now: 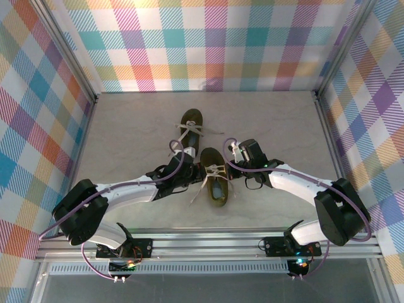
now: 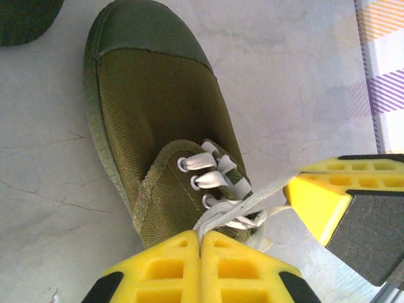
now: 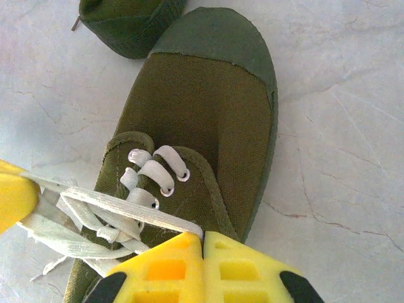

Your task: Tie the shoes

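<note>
**Top view** — 2 shoes (image 1: pixel 214 183) lie mid-table (image 1: pixel 126 139): the far shoe (image 1: pixel 190 128) nearer the back wall, the near shoe (image 1: pixel 218 189) between the 2 wrists.

**Left gripper** (image 2: pixel 201 243) — jaws together, pinching a lace (image 2: pixel 235 207) beside the near shoe's eyelets.

**Right gripper** (image 3: pixel 203 240) — jaws together, clamped on a flat lace strand (image 3: pixel 139 213) that stretches across the tongue toward the left gripper's yellow finger (image 3: pixel 12 196).

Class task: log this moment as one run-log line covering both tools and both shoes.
left tool: shut on lace | right tool: shut on lace | near shoe: no finished bow | far shoe: not held
</note>
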